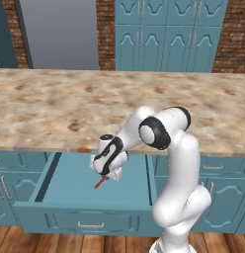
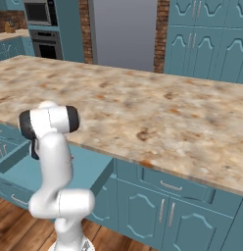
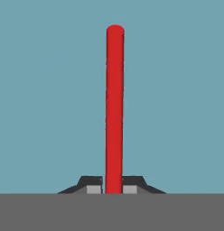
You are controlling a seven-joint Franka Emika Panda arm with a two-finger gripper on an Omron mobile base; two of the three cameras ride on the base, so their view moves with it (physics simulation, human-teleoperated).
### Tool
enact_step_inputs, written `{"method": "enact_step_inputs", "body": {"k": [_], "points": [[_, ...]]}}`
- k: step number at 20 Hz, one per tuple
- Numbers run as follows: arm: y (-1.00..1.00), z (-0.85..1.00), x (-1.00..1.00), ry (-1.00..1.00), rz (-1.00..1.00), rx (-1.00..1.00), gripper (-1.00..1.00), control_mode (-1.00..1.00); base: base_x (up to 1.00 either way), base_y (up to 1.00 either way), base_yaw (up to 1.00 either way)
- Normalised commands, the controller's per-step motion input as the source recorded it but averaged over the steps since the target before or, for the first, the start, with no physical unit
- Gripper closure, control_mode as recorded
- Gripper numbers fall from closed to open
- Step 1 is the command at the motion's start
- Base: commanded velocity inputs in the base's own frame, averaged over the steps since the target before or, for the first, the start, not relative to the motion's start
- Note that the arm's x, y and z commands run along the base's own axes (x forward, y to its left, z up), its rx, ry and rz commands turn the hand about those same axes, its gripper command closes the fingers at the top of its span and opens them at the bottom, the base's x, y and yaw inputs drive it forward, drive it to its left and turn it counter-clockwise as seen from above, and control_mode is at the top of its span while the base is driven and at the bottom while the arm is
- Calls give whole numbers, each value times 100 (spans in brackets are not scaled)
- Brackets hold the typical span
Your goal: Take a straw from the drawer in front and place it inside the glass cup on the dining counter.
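Left base view: drawer (image 1: 70, 197) open at lower left; gripper (image 1: 105, 178) low inside it, red straw (image 1: 100, 183) poking out beneath. Right base view: dining counter (image 2: 143, 112) spans the frame, drawer at lower left. Hand view: fingers (image 3: 92, 184) pinch the straw at bottom centre. Pick looks made; lift, carry and drop into the cup remain.

Red straw (image 3: 114, 108) lies inside the open teal drawer (image 1: 70, 202).

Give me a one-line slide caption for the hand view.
Gripper shut on the red straw, which runs straight up the view over the teal drawer floor.
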Motion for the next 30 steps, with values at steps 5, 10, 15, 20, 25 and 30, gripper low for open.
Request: {"method": "enact_step_inputs", "body": {"k": [5,10,15,20,25,30], "points": [[0,99,-45,4,0,10,100,-100,0,0,0],[-3,99,-77,9,-1,8,100,-100,0,0,0],[-5,100,-83,5,0,7,100,-100,0,0,0],[-9,100,-66,-17,0,1,100,-100,0,0,0],[-23,99,-9,-35,-4,-1,100,-100,0,0,0],[-40,65,0,-19,-8,-3,100,-100,0,0,0]]}}
